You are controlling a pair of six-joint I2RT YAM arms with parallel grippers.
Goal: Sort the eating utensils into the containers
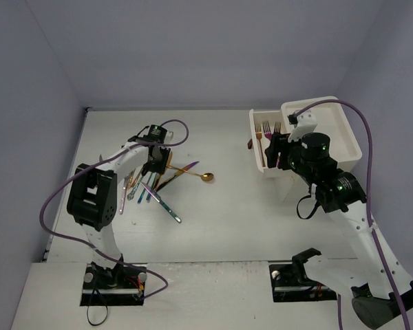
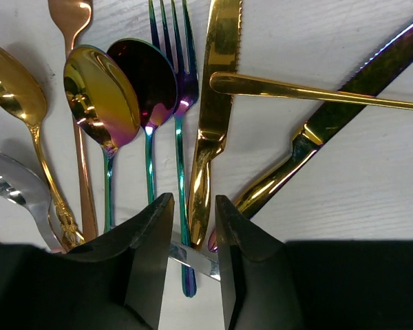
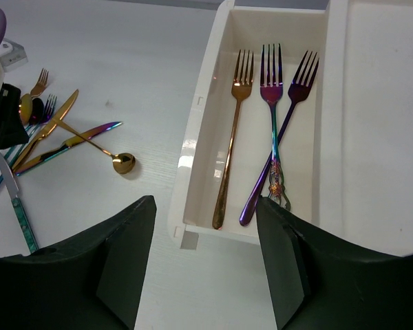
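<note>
The left gripper (image 2: 194, 203), jaws nearly closed, straddles the handle of the iridescent fork (image 2: 184, 82), which runs straight out from its fingers and is perhaps not yet pinched; the right gripper (image 3: 205, 206) hangs open and empty.

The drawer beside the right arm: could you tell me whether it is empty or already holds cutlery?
Not empty. The drawer holds three forks lying lengthwise, one copper-gold and two purple, the purple pair crossing at their handles.

No legible text, label, brand mark, number or sign appears in any view. The utensils (image 2: 217, 103), the drawer (image 3: 201, 130) and the table (image 1: 227, 206) carry no readable marking.
</note>
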